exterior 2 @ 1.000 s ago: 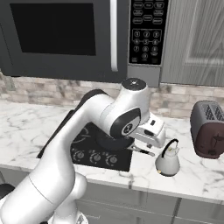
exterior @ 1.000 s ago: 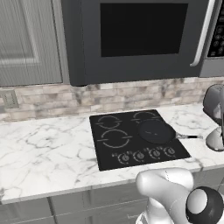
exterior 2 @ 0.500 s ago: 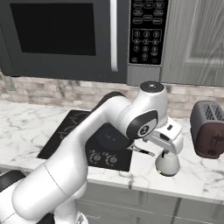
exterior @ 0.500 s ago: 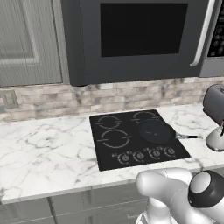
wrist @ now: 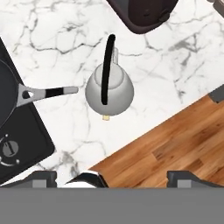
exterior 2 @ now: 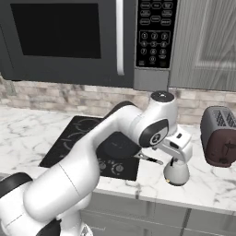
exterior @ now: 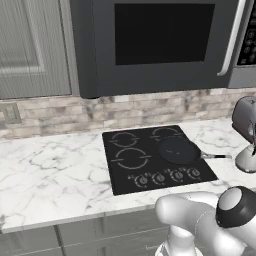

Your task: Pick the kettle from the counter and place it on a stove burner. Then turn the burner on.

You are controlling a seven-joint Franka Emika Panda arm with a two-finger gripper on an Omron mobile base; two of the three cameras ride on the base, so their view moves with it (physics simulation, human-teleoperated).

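The small pale kettle [wrist: 109, 91] with its thin black arched handle [wrist: 106, 70] stands upright on the white marble counter [wrist: 57, 39], to the right of the black cooktop. It also appears as the kettle [exterior 2: 176, 172] below my hand and the kettle [exterior: 247, 158] at the frame's right edge. My gripper [wrist: 113, 178] hangs above it, open, its fingertips [wrist: 42, 177] spread wide with nothing between them. In the right base view the gripper [exterior 2: 179, 155] sits just over the kettle's top. The large line-circle stove burner [exterior: 131, 159] at the cooktop's front left is bare.
A dark frying pan [exterior: 177, 149] occupies the cooktop's right side, its handle [wrist: 49, 92] pointing toward the kettle. A boxy dark toaster [exterior 2: 220, 136] stands right of the kettle. Knobs [exterior: 167, 176] line the cooktop's front edge. A microwave [exterior: 165, 42] hangs overhead. The counter edge and wooden floor [wrist: 170, 148] lie close.
The arm has swung right, from over the cooktop's right edge to directly above the kettle. The jaws stayed open. Kettle, pan and toaster have not moved.
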